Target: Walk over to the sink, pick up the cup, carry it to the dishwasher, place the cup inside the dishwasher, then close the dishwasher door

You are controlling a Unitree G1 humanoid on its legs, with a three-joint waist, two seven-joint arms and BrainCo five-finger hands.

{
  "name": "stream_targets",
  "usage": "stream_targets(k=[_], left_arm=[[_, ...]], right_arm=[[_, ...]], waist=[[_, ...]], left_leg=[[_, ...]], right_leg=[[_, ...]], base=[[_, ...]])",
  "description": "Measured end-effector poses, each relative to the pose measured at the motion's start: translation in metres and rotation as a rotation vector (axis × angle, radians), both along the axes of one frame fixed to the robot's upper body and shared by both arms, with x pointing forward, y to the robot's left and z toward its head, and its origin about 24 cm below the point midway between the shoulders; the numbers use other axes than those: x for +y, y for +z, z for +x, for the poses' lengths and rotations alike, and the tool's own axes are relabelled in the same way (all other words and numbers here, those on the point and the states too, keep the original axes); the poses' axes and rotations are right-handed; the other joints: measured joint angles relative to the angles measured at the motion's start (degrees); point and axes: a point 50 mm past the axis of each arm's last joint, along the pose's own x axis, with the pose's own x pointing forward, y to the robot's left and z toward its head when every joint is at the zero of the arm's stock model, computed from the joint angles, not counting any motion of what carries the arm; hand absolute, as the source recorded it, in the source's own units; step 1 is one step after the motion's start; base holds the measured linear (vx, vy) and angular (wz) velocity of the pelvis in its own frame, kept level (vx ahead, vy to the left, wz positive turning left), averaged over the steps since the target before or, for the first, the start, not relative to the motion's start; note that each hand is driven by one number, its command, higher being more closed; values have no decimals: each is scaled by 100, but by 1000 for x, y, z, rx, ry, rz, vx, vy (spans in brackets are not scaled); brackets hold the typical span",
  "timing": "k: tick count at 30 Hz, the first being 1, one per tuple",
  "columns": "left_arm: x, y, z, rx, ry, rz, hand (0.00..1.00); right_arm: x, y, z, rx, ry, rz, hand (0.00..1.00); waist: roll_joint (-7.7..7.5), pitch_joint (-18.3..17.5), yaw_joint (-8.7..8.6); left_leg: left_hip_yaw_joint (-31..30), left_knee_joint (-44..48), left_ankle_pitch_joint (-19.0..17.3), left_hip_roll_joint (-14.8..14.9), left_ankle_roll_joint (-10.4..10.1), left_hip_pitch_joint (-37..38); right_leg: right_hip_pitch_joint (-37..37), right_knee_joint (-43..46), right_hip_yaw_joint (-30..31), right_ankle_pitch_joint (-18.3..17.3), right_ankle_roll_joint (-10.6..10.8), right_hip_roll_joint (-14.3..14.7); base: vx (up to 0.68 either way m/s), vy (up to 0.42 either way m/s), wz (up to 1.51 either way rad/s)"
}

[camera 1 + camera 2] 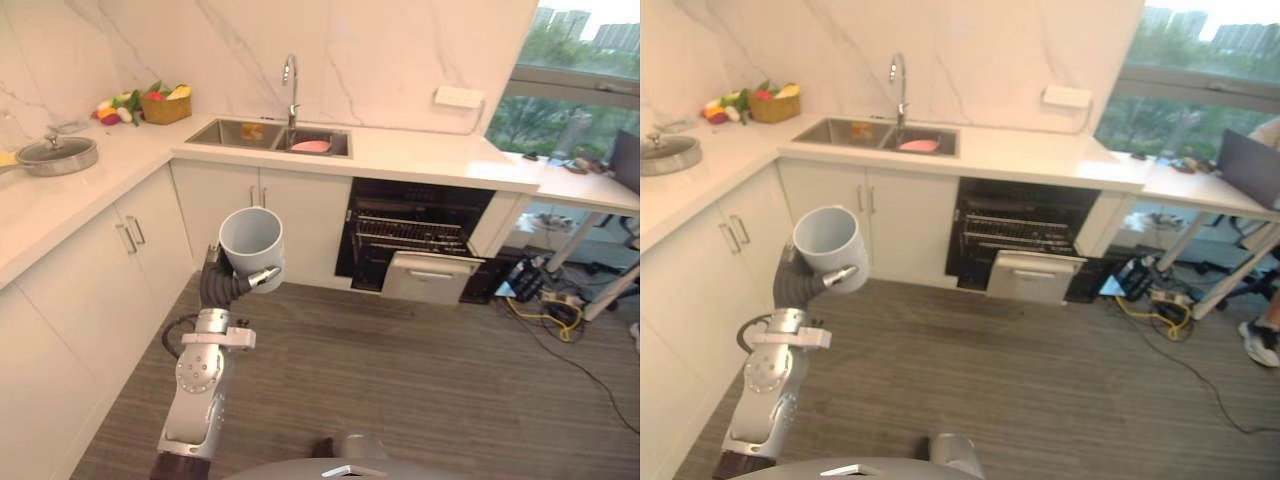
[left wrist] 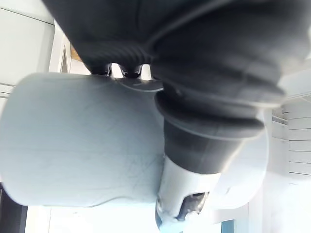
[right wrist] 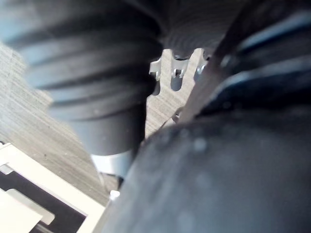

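Left hand (image 1: 238, 287): I see it curled round the cup (image 1: 251, 237), held over the floor.
Cup: pale blue, upright, in front of the cabinet below the sink (image 1: 226, 133).
Dishwasher (image 1: 405, 203): under the counter (image 1: 420, 155), right of the sink, open.
Right hand (image 3: 92, 73): open and empty.

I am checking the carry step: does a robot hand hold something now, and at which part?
The left hand is curled round the lower side wall of the pale blue-grey cylindrical cup, opening upward.
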Motion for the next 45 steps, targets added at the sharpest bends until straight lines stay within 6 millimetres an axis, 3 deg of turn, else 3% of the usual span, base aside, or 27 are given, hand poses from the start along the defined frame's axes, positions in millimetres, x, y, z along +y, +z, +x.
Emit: stream_targets(k=[2, 3, 4, 5, 7, 8, 9, 12, 15, 17, 19, 21, 22, 23, 24, 27, 31, 32, 33, 34, 36, 37, 38, 39, 40, 42, 45], left_arm=[[-2, -2, 0, 1, -6, -5, 100], [-6, -2, 1, 0, -19, -9, 100], [-11, -5, 0, 9, -39, -12, 100], [-13, -4, 1, 5, -49, -7, 100], [-15, 0, 4, -16, -72, 10, 100], [-18, 2, 5, -24, -81, 5, 100], [-22, 2, 4, -26, -90, -1, 100], [-23, 1, 3, -26, -108, -5, 100], [-23, 2, 2, -36, -134, -1, 100], [-19, 3, -3, -54, -129, -8, 100], [-17, 3, -4, -55, -128, -8, 100], [-16, 2, -4, -51, -133, 1, 100], [-16, 1, -4, -49, -135, 6, 100], [-12, -4, -4, -21, -145, 41, 100], [-11, -4, -4, -19, -151, 53, 100], [-12, -2, -5, -24, -162, 67, 100], [-12, 4, -5, -52, -152, 68, 100], [-11, 0, -5, -31, -137, 76, 100], [-10, -4, -4, -8, -123, 74, 100], [-8, -5, -3, -5, -102, 70, 100], [-6, -4, -2, -8, -84, 72, 100], [-4, -5, -1, -2, -75, 82, 100], [-2, -6, 0, 5, -67, 84, 100], [1, -9, 0, 23, -42, 80, 100], [2, -14, -1, 47, -24, 71, 100], [0, -9, 0, 24, 2, 36, 100], [-6, -5, 0, 2, 18, 20, 100]], right_arm=[[-1, 0, -3, 30, 4, 4, 0], [-6, 0, -3, 31, 12, -3, 0], [-17, 3, -6, 23, 17, -15, 0], [-21, 3, -6, 26, 26, -22, 0], [-18, 2, 1, 25, 24, -18, 0], [-23, 3, 2, 11, 10, -25, 0], [-29, 5, 1, -1, 10, -43, 0], [-34, 7, 8, -39, 38, -78, 0], [-34, 7, 7, -26, 119, -74, 0], [-31, 7, 9, -11, 180, -75, 0], [-31, 6, 9, 17, 201, -87, 0], [-35, 7, 7, 28, 192, -90, 0], [-34, 6, 7, 36, 195, -89, 0], [-23, 3, 7, 61, 160, -89, 0], [-21, 3, 8, 66, 166, -107, 0], [-26, 4, 13, 32, 324, -253, 0], [-22, 4, 14, 32, 282, -308, 0], [-22, 5, 15, 25, 277, -314, 0], [-24, 5, 14, 24, 268, -317, 0], [-27, 5, 14, 25, 256, -318, 0], [-28, 5, 14, 30, 243, -318, 0], [-27, 5, 13, 35, 214, -301, 0], [-26, 5, 14, 35, 200, -294, 0], [-25, 5, 15, 31, 177, -280, 0], [-29, 6, 16, 22, 178, -280, 0], [-34, 10, 20, -13, 187, -294, 0], [-33, 12, 25, -50, 163, -280, 0]], waist=[[-35, 20, 13], [77, 26, 7], [361, -33, -49], [419, -98, -77], [283, 136, -40], [398, 274, -18], [509, 334, 61], [552, 409, 147], [493, 380, 380], [392, 291, 479], [321, 219, 623], [447, 136, 628], [415, 113, 640], [81, -32, 482], [8, -37, 417], [-27, -32, 455], [-122, -63, 376], [-95, -65, 345], [-6, -117, 262], [76, -132, 221], [89, -135, 208], [101, -122, 184], [100, -113, 149], [118, -92, 86], [190, -69, 88], [372, 130, 86], [368, 198, 33]], left_leg=[[-274, 138, -359, -32, -97, 190], [-480, 344, -635, 93, -164, 239], [-663, 458, -760, 398, -248, 305], [-745, 693, -754, 480, -284, 271], [-854, 2405, -425, 675, -672, -348], [-1093, 3906, 144, 915, -1080, -906], [-1276, 5251, 790, 1195, -1241, -1540], [-1296, 6605, 874, 1654, -881, -2394], [-873, 5401, 447, 1849, -515, -2989], [-674, 2965, 362, 1688, -515, -3036], [-1427, 937, 1013, 1195, -576, -3002], [-1589, 492, 1777, 1058, -517, -2988], [-1609, 618, 2032, 1014, -870, -2918], [-1291, 803, 1801, 794, -637, -2827], [-1047, 785, 1626, 720, -526, -2607], [-440, 709, 1280, 679, -230, -1856], [325, 511, 796, 745, -299, -1121], [592, 419, 693, 827, -348, -888], [726, 380, 665, 970, -401, -810], [967, 371, 617, 1227, -569, -805], [1073, 351, 650, 1453, -705, -863], [1176, 306, 716, 1604, -785, -891], [1200, 290, 724, 1652, -844, -888], [1252, 298, 685, 1754, -1008, -805], [1261, 289, 639, 1910, -1190, -646], [1019, 203, 712, 2007, -1206, -529], [872, 214, 620, 2043, -1407, -477]], right_leg=[[77, -56, 95, 165, -222, 10], [87, 137, 185, 609, -582, 99], [111, 478, -6, 367, -649, 251], [132, 596, -127, 137, -694, 265], [284, 980, -188, -331, -730, 149], [588, 1003, -298, -653, -707, 235], [887, 1007, -313, -929, -692, 403], [1696, 877, -208, -1438, -727, 623], [2295, 490, 206, -1595, -560, 620], [2445, 272, 637, -1613, -529, 505], [2439, 314, 1382, -1842, -330, 326], [2484, 422, 1929, -2098, -79, 293], [2521, 494, 2132, -2216, 14, 252], [2534, 651, 2282, -2237, 167, -93], [2484, 923, 2234, -2015, 292, -276], [2008, 2372, 1947, -1220, 281, -613], [1060, 3899, 1186, -725, -68, -988], [911, 3853, 846, -556, -237, -1056], [962, 3695, 596, -641, -187, -1077], [1017, 2910, 197, -1213, 3, -982], [1025, 1547, -6, -1276, 81, -741], [1016, 516, -69, -1007, 66, -577], [1009, 118, -123, -774, 57, -566], [1024, -282, -126, -10, 84, -570], [1172, -293, -126, 179, 140, -401], [1133, 91, -117, -141, 30, -263], [791, 1064, -137, -873, -28, -381]], base=[[643, -67, 62], [867, -106, 100], [759, -84, 92], [699, -122, 80], [449, -205, 43], [449, -205, 22], [468, -163, 8], [546, -91, -21], [478, 0, -70], [391, 77, -110], [82, 138, -149], [206, 333, -143], [442, 406, -131], [517, 365, -92], [498, 352, -71], [309, 290, -97], [21, 2, -106], [-13, -45, -111], [40, -42, -140], [41, -44, -95], [97, -150, -90], [127, -233, -70], [155, -262, -41], [252, -280, -27], [275, -277, -28], [228, -246, -17], [140, -174, 9]])
